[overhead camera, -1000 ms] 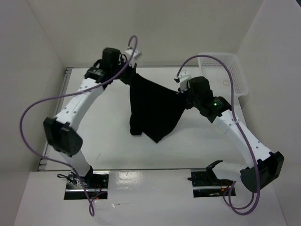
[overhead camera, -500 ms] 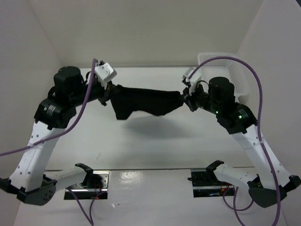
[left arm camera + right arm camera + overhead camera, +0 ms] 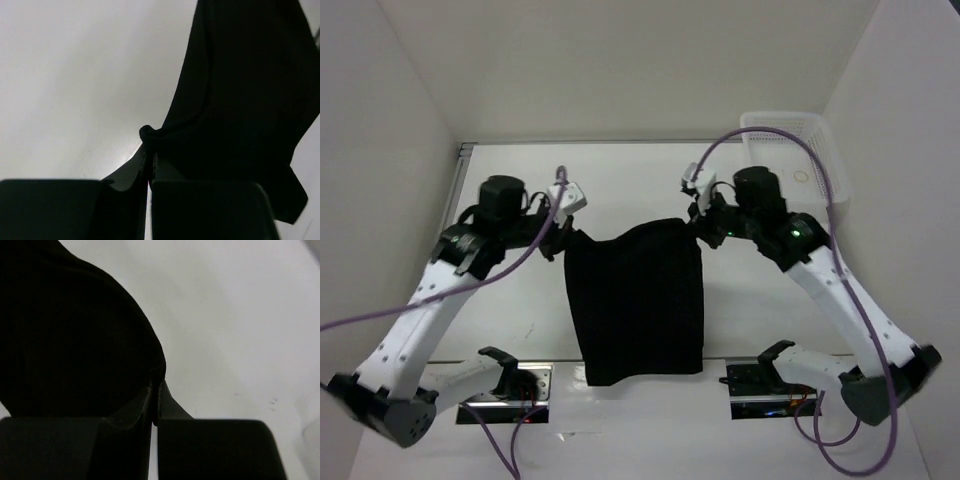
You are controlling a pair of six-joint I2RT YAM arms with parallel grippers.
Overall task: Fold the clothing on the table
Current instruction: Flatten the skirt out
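Left gripper [image 3: 563,237] and right gripper [image 3: 698,228] each pinch a top corner of the black garment [image 3: 635,300], which hangs spread between them over the counter [image 3: 620,180].

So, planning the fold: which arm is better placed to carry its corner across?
Left, marginally: left tool and right tool each pinch a clothing corner, but the right sits nearer the basket.

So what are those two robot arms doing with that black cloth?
They are getting ready to fold it. The left gripper and the right gripper are each shut on one top corner of the clothing. They hold it spread wide between them above the table. It hangs as one open sheet, with no fold showing yet. The white basket sits apart in the far right corner.
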